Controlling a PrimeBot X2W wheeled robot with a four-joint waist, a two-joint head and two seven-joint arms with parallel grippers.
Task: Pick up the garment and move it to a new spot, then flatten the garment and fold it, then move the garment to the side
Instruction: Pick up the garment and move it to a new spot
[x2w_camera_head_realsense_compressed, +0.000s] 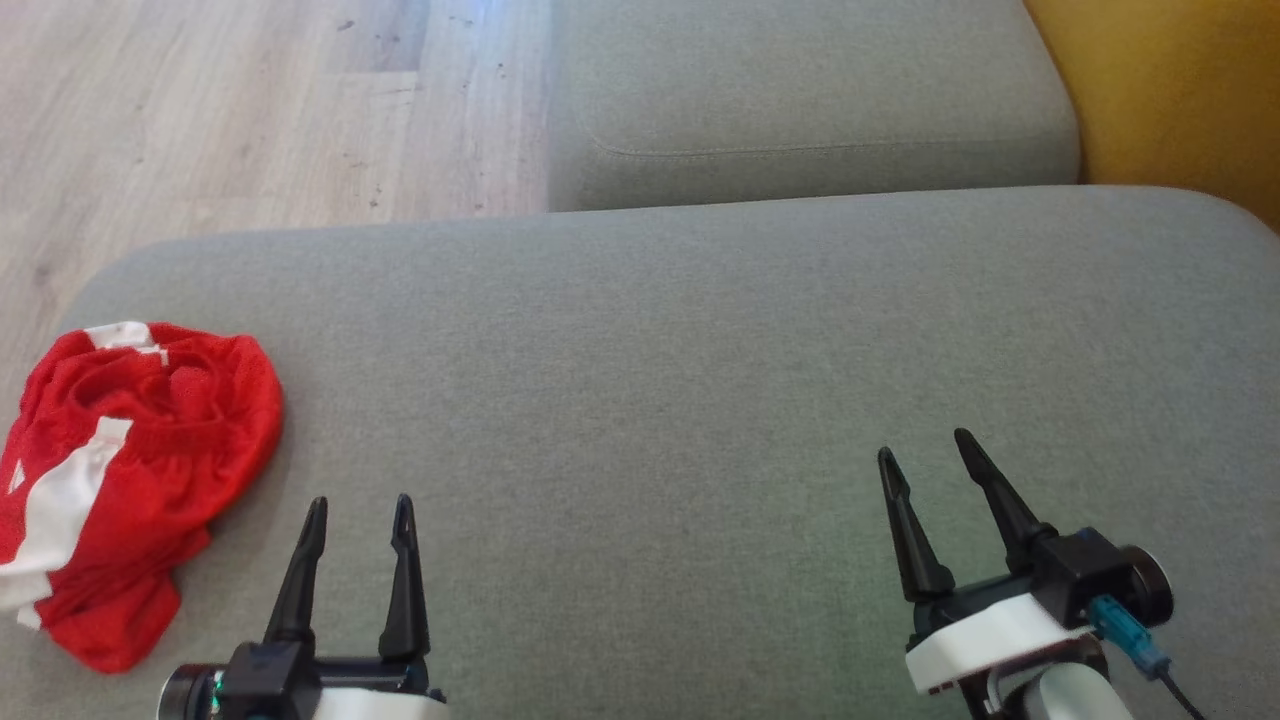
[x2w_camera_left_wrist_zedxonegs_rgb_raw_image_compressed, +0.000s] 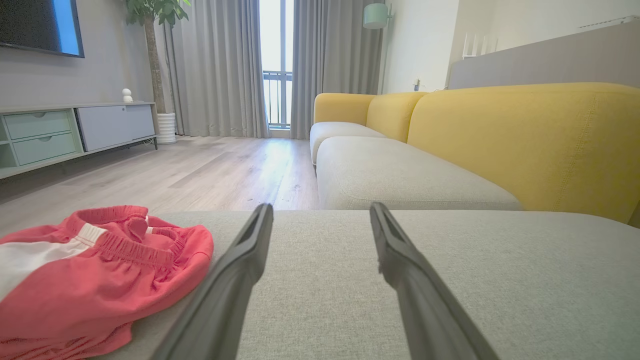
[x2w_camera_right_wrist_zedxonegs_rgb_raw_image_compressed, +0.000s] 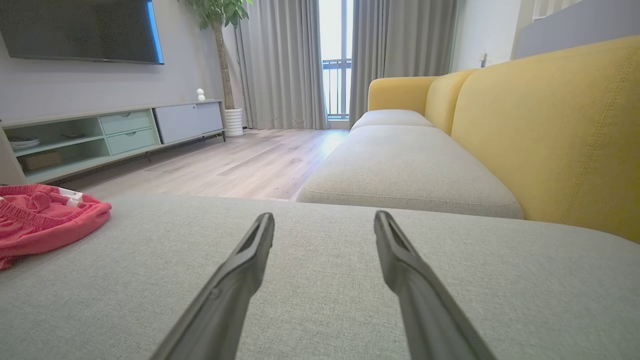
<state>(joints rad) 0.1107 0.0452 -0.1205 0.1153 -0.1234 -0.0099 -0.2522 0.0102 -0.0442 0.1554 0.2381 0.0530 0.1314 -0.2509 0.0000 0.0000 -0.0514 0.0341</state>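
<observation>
Lying in a bunched-up heap, the red and white garment (x2w_camera_head_realsense_compressed: 130, 480) sits on the big gray cushion (x2w_camera_head_realsense_compressed: 700, 400). It is out at 8 o'clock in the head view, close to the cushion's round corner.

The left gripper (x2w_camera_head_realsense_compressed: 360, 500) is low down at 7 o'clock. Its two dark fingers are spread wide with nothing between them. The garment is near it, toward 10 o'clock from the fingers, but they do not touch.

The right gripper (x2w_camera_head_realsense_compressed: 925, 442) is at 5 o'clock, well apart from the garment. Its fingers are spread wide too and hold nothing. They lean a little toward 11 o'clock.

A second gray cushion (x2w_camera_head_realsense_compressed: 800, 90) is at 12 o'clock. The wood floor (x2w_camera_head_realsense_compressed: 200, 120) is at 10 o'clock, and the yellow sofa back (x2w_camera_head_realsense_compressed: 1170, 90) is at 2 o'clock.
</observation>
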